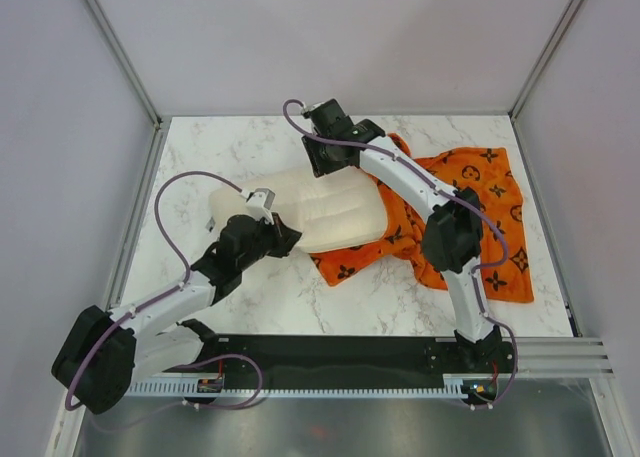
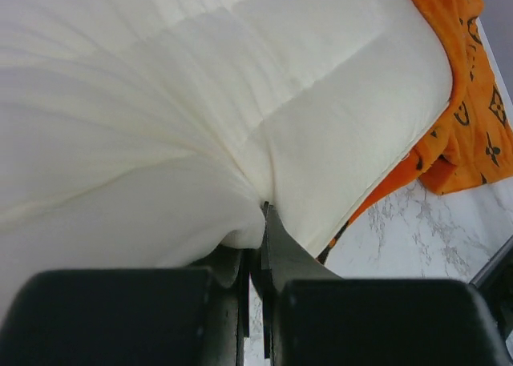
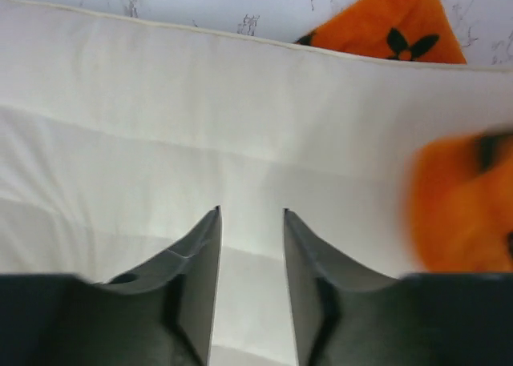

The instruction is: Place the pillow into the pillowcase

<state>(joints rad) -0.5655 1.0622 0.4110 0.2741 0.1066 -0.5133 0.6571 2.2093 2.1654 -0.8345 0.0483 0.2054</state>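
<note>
My left hand (image 2: 255, 218) is clamped on the near-left edge of the pillow (image 2: 240, 102), my right hand (image 3: 251, 214) hovers fingers-apart over its far side, and its right end overlaps the pillowcase (image 1: 470, 207) on the tabletop (image 1: 250, 297), so I'd shove slow and straight to avoid bunching.

The left arm (image 1: 165, 302) starts from its base at the near left and lies low, stretched forward and to the right. The left claw (image 2: 260, 215) has its two fingers pressed together at the tips, with a fold of the pillow (image 2: 240, 102) pinched between them. The right arm (image 1: 455, 242) rises from its base at the near right, bends at the elbow, and reaches forward and to the left. The right claw (image 3: 251, 214) points downward, its fingers parted with a clear gap between the tips.
</note>
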